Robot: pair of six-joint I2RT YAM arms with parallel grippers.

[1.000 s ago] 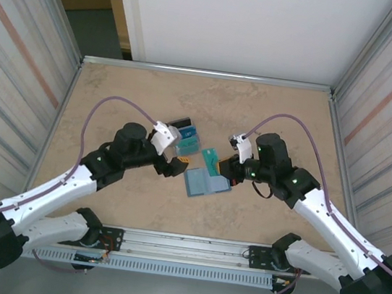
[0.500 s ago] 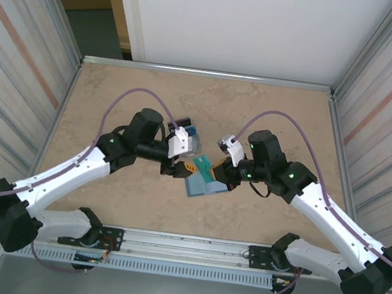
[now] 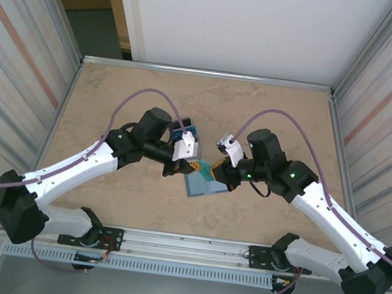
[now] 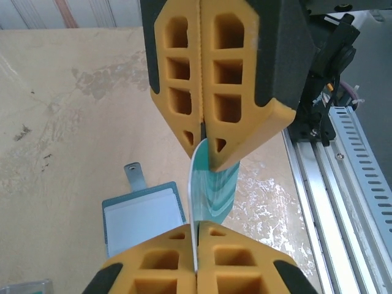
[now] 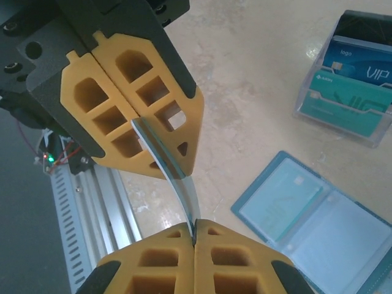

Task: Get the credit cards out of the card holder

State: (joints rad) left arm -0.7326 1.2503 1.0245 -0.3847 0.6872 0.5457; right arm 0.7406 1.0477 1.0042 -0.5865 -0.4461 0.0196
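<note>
A teal-green credit card (image 4: pixel 212 185) hangs on edge above the table, slightly bowed, gripped at both ends. My left gripper (image 4: pixel 197 230) is shut on its near end. My right gripper (image 5: pixel 195 229) is shut on the other end (image 5: pixel 182 191). From above, the two grippers (image 3: pixel 189 165) (image 3: pixel 223 173) meet nose to nose over the card (image 3: pixel 204 169). Below them the card holder (image 3: pixel 204 185) lies open and flat on the table, its pale pockets up (image 5: pixel 309 215). One pocket still holds a teal card (image 5: pixel 283 202).
A clear plastic box (image 5: pixel 350 93) with black, blue and teal cards standing in it sits just behind the wallet (image 3: pixel 186 134). A metal rail (image 3: pixel 188 252) runs along the near table edge. Corrugated walls close in both sides.
My left arm swung right toward the card held by my right gripper, and its jaws went from open to shut on the card's free end. The right gripper kept its hold.
</note>
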